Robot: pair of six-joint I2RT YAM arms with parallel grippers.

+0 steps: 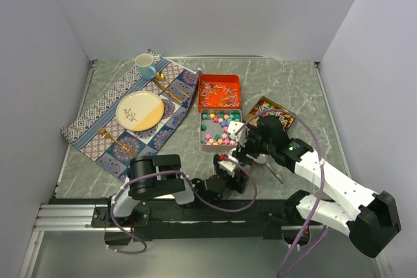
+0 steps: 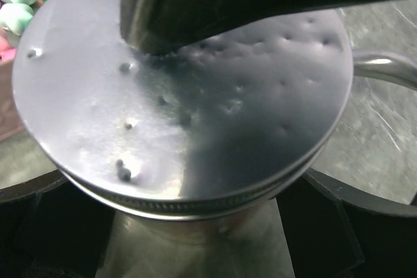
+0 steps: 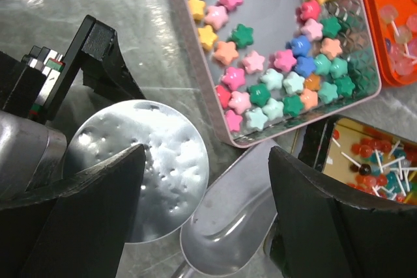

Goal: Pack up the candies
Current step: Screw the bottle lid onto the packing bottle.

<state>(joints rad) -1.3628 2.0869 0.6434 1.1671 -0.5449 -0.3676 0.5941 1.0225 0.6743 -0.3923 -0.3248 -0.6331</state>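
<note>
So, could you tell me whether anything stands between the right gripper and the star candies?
Nothing covers the star candies in the open pink tin. The silver scoop lies below the open right gripper, just short of the tin, beside a round silver lid.

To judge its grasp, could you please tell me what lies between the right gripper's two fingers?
The silver scoop and part of a round dimpled metal disc, shown in the right wrist view.

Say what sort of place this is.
Probably a robot test cell: white walls box in the tabletop, a left arm and right arm sit bolted at its edge, and the placemat setting looks staged.
</note>
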